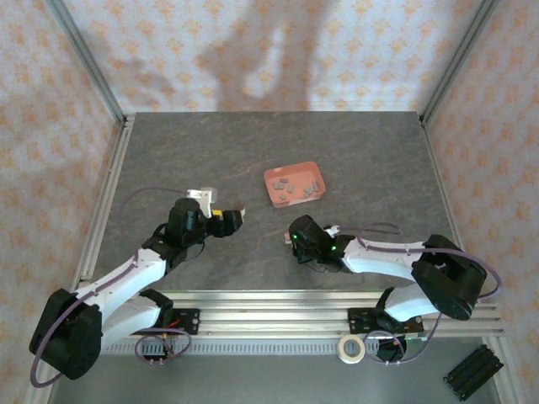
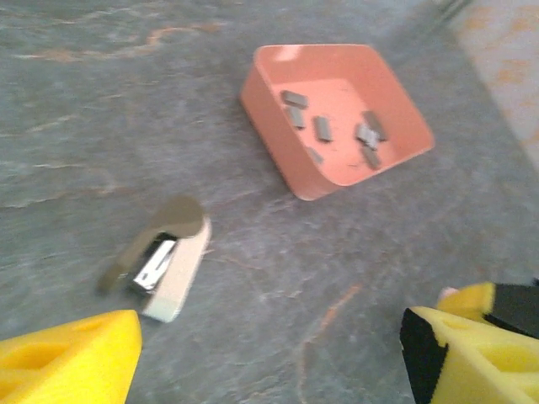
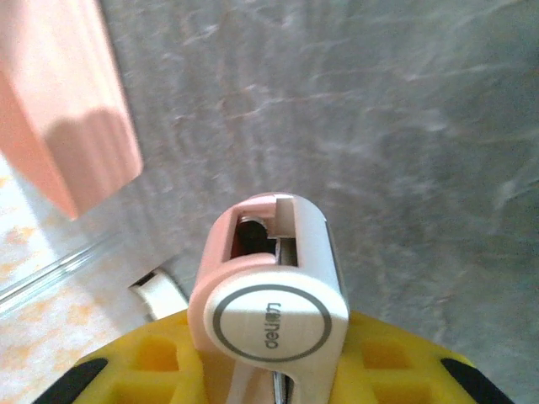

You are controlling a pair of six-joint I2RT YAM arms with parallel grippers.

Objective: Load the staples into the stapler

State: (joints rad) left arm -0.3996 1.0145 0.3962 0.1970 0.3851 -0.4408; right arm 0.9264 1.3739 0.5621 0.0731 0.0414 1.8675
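Stapler (image 3: 269, 278) is clamped in the right gripper (image 3: 269, 374), while the left gripper (image 2: 269, 362) gapes wide near the tray (image 2: 274, 139) of staples (image 2: 324, 128).

On the table (image 1: 194, 151), the tray (image 1: 271, 180) sat right of centre, about mid-depth. The staples (image 1: 295, 187) lay loose inside the tray, scattered over its floor. The right gripper (image 1: 300, 234) was just in front of the tray. The stapler (image 3: 269, 295) sat clamped between its fingers, end-on to the wrist camera. The left gripper (image 1: 231, 219) was left of the right gripper, apart from it, front-left of the tray. In the left wrist view a small flat piece (image 2: 164, 261) lay on the table ahead of the fingers, nearer than the tray and to its left. The tape roll (image 1: 351, 348) lay in front of the right arm's base, and a block (image 1: 473, 373) lay further right.
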